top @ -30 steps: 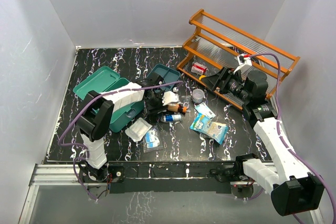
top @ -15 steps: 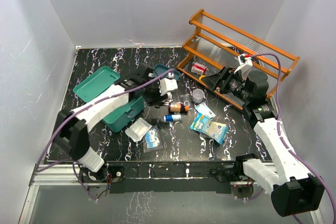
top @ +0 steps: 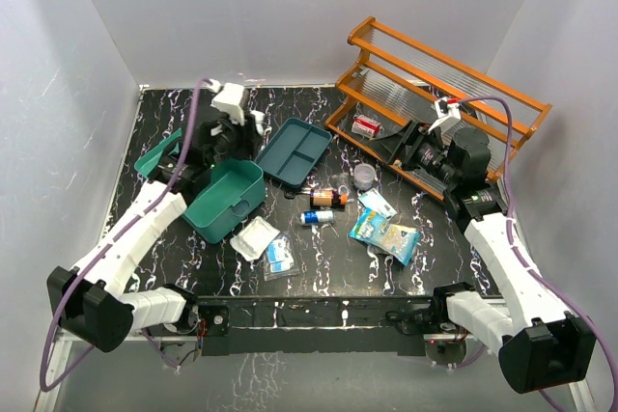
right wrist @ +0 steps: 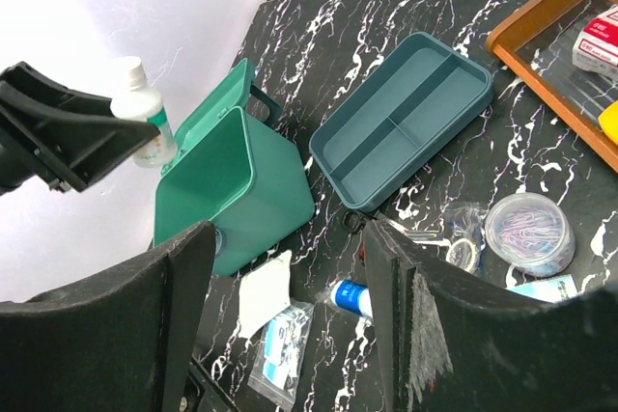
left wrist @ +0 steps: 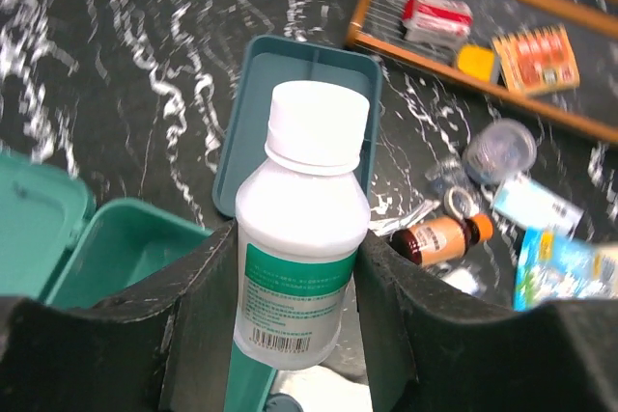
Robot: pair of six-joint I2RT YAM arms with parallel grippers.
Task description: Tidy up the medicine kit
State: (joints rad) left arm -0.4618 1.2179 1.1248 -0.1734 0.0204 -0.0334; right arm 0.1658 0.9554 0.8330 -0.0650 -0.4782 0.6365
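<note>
The medicine kit (top: pixel 230 202) is a teal box standing open at the left of the table, its lid (top: pixel 154 156) tipped back. Its insert tray (top: pixel 294 149) lies apart on the table, to the right of the box. My left gripper (top: pixel 232 115) is raised over the far edge of the kit, shut on a white bottle (left wrist: pixel 304 238) with a green label and white cap, held upright. The right wrist view shows that bottle (right wrist: pixel 140 108) above the lid. My right gripper (top: pixel 384 150) hovers open and holds nothing in front of the rack; between its fingers (right wrist: pixel 290 229) only the table and things lying on it show.
An orange wooden rack (top: pixel 439 94) at the back right holds a red-white box (top: pixel 365 124). Loose on the table lie an amber bottle (top: pixel 323 200), a blue-capped bottle (top: pixel 317 217), a round clear container (top: pixel 364 177), blue packets (top: pixel 386 233), a white packet (top: pixel 254 236) and a zip bag (top: pixel 280 256).
My left arm has lifted the white bottle from the middle of the table and swung it back and left, over the kit. The right arm has hardly moved.
</note>
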